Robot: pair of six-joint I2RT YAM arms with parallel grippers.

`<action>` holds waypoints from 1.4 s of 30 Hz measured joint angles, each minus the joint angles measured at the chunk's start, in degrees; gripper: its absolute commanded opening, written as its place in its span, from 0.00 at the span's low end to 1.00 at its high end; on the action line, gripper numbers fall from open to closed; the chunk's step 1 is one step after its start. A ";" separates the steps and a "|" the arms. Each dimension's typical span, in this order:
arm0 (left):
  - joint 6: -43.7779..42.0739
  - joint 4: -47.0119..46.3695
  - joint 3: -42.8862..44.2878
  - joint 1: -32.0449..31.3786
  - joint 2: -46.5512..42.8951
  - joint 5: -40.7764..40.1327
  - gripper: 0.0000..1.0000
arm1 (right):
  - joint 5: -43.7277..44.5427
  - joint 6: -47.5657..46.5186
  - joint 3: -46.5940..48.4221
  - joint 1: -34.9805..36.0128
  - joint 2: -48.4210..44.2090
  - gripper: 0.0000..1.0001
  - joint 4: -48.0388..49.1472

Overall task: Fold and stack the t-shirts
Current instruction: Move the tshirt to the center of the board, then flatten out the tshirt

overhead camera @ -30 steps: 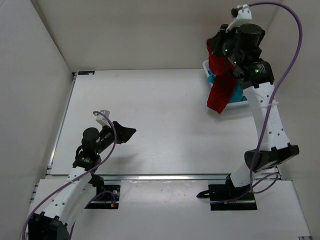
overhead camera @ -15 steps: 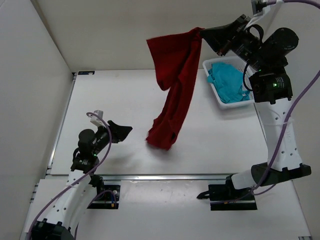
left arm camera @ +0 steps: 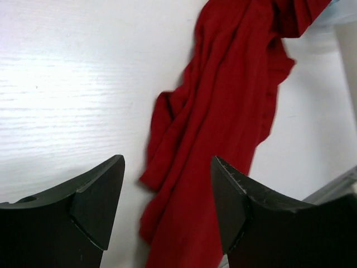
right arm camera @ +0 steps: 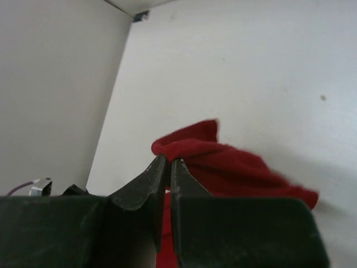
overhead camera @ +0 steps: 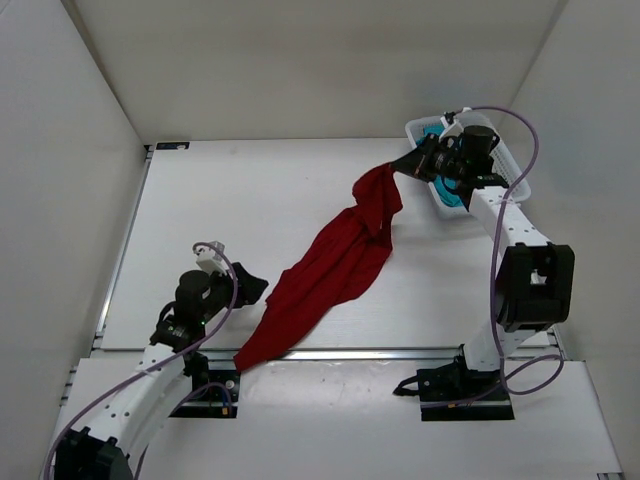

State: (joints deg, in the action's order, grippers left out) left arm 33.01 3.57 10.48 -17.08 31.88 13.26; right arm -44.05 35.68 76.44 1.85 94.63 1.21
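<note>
While the right gripper (overhead camera: pixel 410 164) pinches the far end of the dark red t-shirt (overhead camera: pixel 338 262), it trails diagonally across the bench (overhead camera: pixel 230 200) toward the left gripper (overhead camera: pixel 252 289), which is wide apart and empty. We judge it light and limp; take a hem corner.

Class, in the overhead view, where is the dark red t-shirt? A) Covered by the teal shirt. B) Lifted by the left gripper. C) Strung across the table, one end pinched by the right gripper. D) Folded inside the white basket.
C: the dark red t-shirt trails over the table from the shut right gripper.
</note>
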 measured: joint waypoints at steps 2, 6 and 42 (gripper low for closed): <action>-0.76 1.33 0.00 -1.68 0.74 -2.47 0.74 | 1.92 -0.98 -2.25 0.02 0.11 0.00 -1.53; -1.31 2.93 -0.07 -8.33 4.07 -7.58 0.76 | 6.14 -3.17 -4.13 0.79 -3.21 0.00 -2.78; -5.99 3.17 30.14 0.94 14.47 -0.59 0.00 | 17.27 -8.15 -17.66 10.60 -29.24 0.00 -8.37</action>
State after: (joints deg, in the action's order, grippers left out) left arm 27.03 6.74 40.62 -16.14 46.35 12.67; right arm -26.79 27.53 58.78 12.45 65.39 -7.16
